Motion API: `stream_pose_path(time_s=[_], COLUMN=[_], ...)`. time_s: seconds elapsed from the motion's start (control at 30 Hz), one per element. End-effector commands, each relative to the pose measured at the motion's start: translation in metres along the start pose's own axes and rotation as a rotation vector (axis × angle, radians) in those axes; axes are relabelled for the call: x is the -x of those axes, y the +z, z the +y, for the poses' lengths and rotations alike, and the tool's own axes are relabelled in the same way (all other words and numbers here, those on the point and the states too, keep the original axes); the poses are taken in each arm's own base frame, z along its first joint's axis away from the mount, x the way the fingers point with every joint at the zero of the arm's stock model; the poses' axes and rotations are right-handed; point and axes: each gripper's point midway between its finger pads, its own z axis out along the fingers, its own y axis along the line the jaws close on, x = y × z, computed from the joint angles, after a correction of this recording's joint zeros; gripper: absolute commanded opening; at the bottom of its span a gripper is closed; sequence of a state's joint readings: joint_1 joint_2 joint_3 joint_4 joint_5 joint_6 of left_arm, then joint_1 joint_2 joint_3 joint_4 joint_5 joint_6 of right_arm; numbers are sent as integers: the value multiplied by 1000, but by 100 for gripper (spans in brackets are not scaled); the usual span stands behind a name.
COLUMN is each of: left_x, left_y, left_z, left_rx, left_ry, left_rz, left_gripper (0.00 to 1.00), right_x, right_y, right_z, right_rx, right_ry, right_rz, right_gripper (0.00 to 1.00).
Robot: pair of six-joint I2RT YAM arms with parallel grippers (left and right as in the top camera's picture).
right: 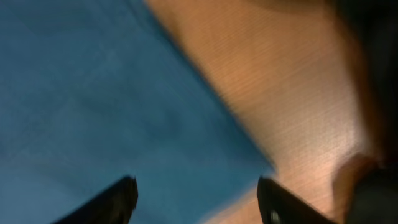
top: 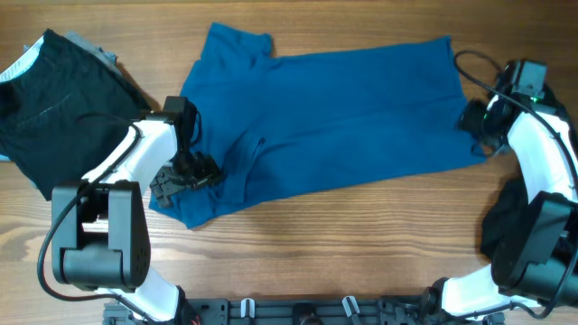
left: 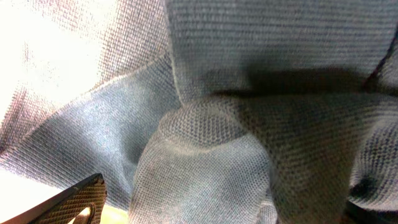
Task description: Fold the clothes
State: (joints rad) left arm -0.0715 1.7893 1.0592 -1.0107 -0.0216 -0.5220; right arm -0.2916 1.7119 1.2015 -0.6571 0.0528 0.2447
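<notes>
Shirt (top: pixel 343 117) spread flat, desk (top: pixel 361 244) centre toward far edge. Left fingers (left: pixel 74 204) buried in bunched cloth at near-left hem; wide open, not gripping. Right fingers (right: pixel 115 202) apart over right hem, empty. Pinch 2 hem corners firmly, lift together.

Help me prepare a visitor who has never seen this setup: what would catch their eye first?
The large blue knit shirt sprawled across the middle of the wooden table dominates. The left hand sits at the shirt's lower-left corner and the right hand at its right edge. A crumpled black garment lies at the table's top-left corner in the overhead view.
</notes>
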Motion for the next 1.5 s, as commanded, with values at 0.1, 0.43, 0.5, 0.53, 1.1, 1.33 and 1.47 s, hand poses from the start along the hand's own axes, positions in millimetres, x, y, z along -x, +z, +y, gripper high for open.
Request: stream_pose_path(time_s=[0.1, 0.43, 0.5, 0.53, 1.1, 1.33, 1.47], left_x=[6, 11, 11, 12, 192, 237, 241], left_y=[-4, -4, -4, -4, -200, -124, -87], left_z=[1, -2, -2, -2, -145, -193, -205], left_rx=[-3, -15, -16, -16, -564, -658, -672], left_ry=[-14, -11, -11, -11, 244, 275, 289], left_rz=[-40, -59, -61, -61, -919, -924, -886], left_gripper=[95, 96, 96, 96, 100, 100, 89], right_x=[-19, -115, -125, -130, -42, -48, -48], right_y=[45, 51, 43, 40, -78, -79, -79], right_z=[6, -78, -85, -85, 47, 45, 45], right_rx=[45, -411, -445, -454, 331, 326, 326], right_ry=[-138, 27, 28, 54, -89, -82, -81], right_rz=[53, 391, 437, 458, 199, 226, 226], right_gripper=[30, 14, 10, 9, 68, 68, 68])
